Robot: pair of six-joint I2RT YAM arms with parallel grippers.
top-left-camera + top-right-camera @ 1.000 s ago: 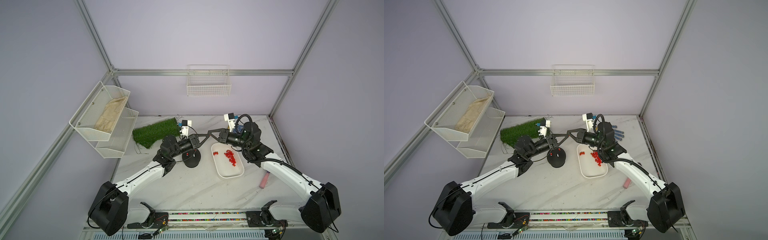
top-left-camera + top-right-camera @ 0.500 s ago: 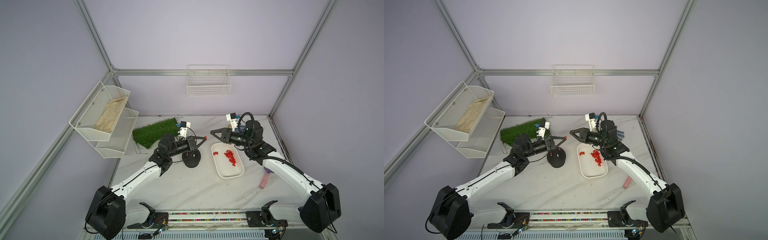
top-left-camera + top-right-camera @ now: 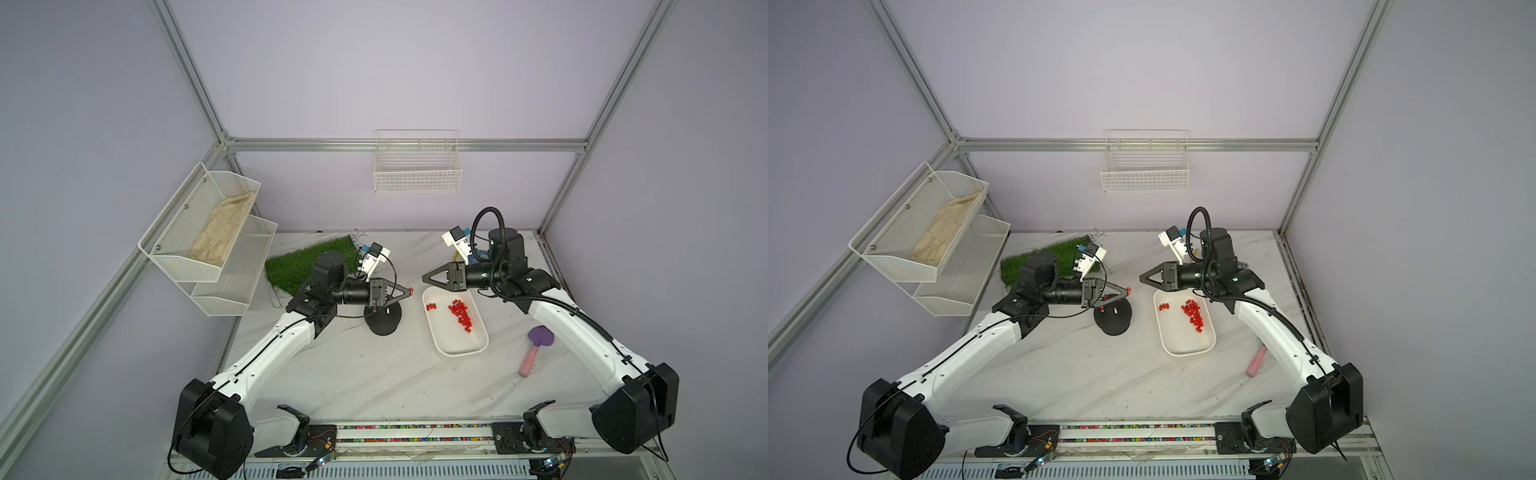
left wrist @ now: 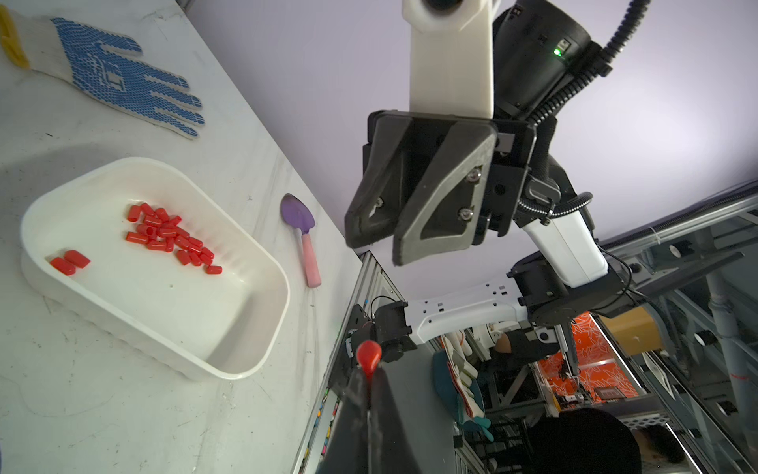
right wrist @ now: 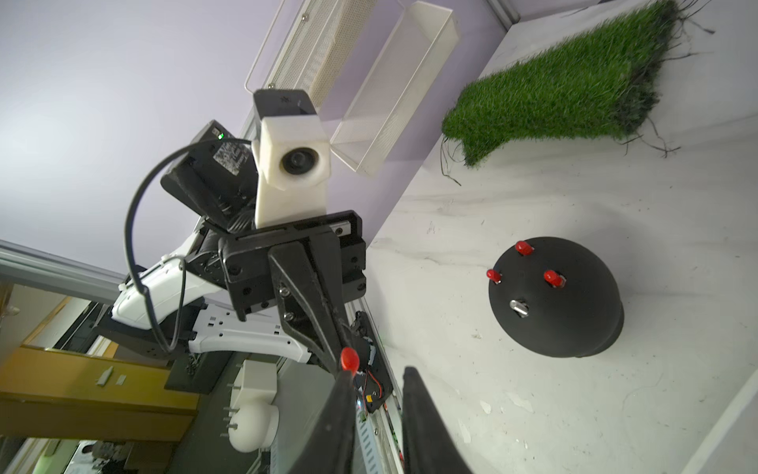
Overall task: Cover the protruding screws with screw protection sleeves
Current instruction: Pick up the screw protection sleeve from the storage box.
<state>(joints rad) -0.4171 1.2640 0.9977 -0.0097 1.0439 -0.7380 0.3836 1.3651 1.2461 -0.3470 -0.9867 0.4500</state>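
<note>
Now left pincer point(image 3: 407, 291) pinching red sleeve point(image 4: 368, 355) — right pincer point(image 3: 424, 276) slightly spread, empty; 1 screw point(image 5: 519, 307) bare.

I'd call this a robotics lab cell: a marble-look table point(image 3: 374, 374) is boxed in by an aluminium frame point(image 3: 407, 144) and plain lilac panels point(image 3: 374, 83), and two white robot arms point(image 3: 270, 349) are bolted to a rail point(image 3: 415, 434) along the table's front edge. Past that edge, the wrist views show more metal framework point(image 4: 722, 312) and a cardboard box point(image 4: 631, 332).
</note>
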